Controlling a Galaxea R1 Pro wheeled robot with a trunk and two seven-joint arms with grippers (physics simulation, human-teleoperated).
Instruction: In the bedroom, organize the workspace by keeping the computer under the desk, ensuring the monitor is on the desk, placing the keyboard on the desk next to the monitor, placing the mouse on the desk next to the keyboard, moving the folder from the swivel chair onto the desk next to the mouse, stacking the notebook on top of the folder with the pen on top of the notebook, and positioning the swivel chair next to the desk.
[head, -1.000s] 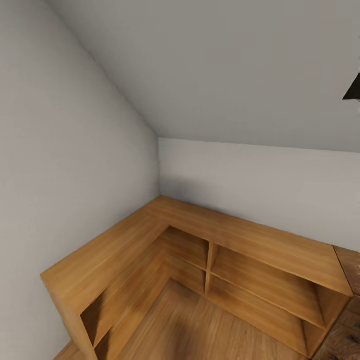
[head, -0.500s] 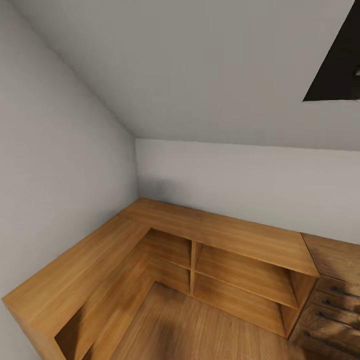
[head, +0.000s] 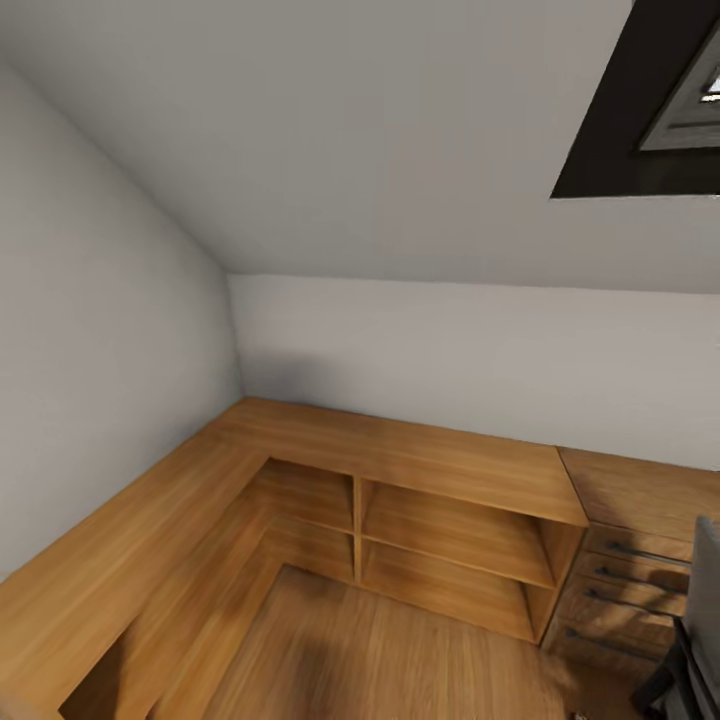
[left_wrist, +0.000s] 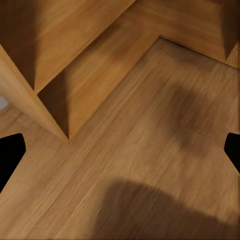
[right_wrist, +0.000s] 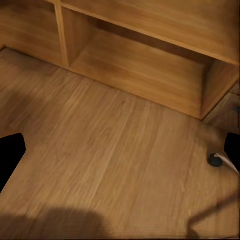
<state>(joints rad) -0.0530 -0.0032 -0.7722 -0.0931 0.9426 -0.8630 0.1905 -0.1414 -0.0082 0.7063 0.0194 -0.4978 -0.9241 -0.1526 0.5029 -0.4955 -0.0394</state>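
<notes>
A sliver of the grey swivel chair (head: 704, 590) stands at the bottom right edge of the head view, beside a wooden drawer chest. In the right wrist view one of its dark casters (right_wrist: 215, 159) rests on the wood floor, on a thin chrome leg. My left gripper (left_wrist: 120, 155) is open, its black fingertips (left_wrist: 10, 155) wide apart over bare floor beside the end of a wooden shelf. My right gripper (right_wrist: 120, 155) is also open and holds nothing; it hangs over floor in front of the shelf's open compartments.
A low L-shaped light wood shelf unit (head: 400, 455) wraps the room's corner under a sloped grey ceiling. A light wood drawer chest (head: 630, 545) with dark handles adjoins it on the right. A dark-framed skylight (head: 650, 110) sits at upper right. Wood floor (head: 380, 650) lies ahead.
The head camera has swung to the right: the shelf unit slid left in the picture, and more of the skylight, the drawer chest and the chair's edge came into view.
</notes>
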